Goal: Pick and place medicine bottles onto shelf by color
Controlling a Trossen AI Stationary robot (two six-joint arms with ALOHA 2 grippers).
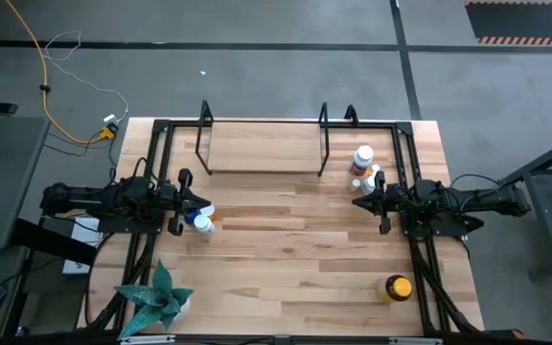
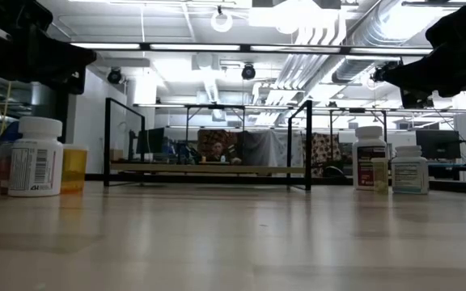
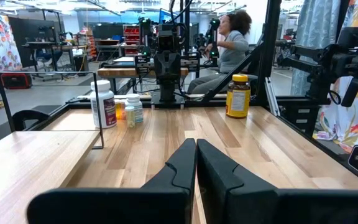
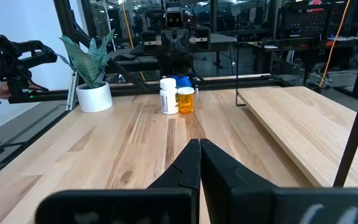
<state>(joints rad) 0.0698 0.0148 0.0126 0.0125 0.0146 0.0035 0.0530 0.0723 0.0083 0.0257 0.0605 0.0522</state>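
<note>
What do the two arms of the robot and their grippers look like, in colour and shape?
Both arms are black and built from jointed segments, with dark cables along them. The left gripper and the right gripper each have two matte black, wedge-shaped fingers that taper to a narrow tip, on a wide black bar. I see whitish marks on the right gripper's bar.

A: What do the two arms look like from above?

B: Both the left arm (image 1: pixel 113 199) and the right arm (image 1: pixel 458 201) are dark, nearly black, built of chunky jointed segments, each sitting over a black tubular frame.

A: And the fingers up close?

B: The left fingers (image 3: pixel 182 168) are matte black, angular, tapering to blunt tips. The right fingers (image 4: pixel 213 165) look identical.
</note>
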